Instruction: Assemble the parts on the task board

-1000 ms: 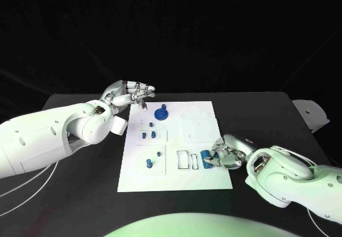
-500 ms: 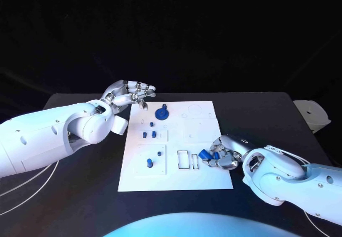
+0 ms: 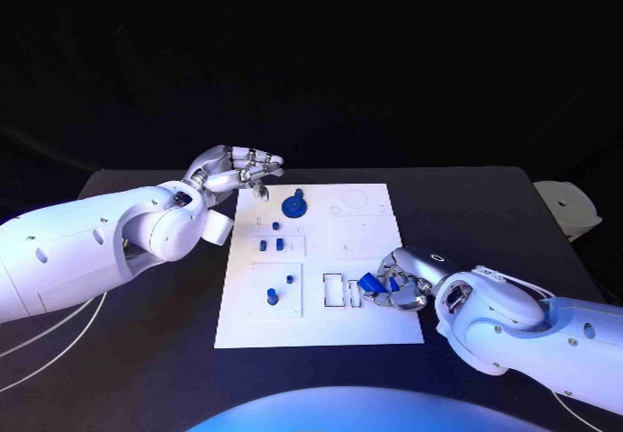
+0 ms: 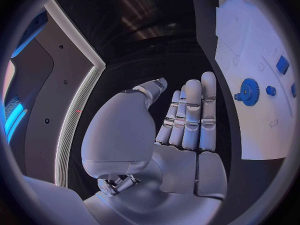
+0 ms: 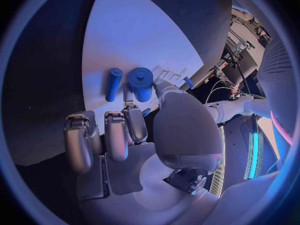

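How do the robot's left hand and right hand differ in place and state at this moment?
The left hand is at the far left corner of the board; the right hand is at its near right edge. The left hand holds nothing, its fingers straight and side by side; the right hand's fingers curl around a blue part. The left hand is above the table, off the parts; the right hand is down among them. Both are silver.
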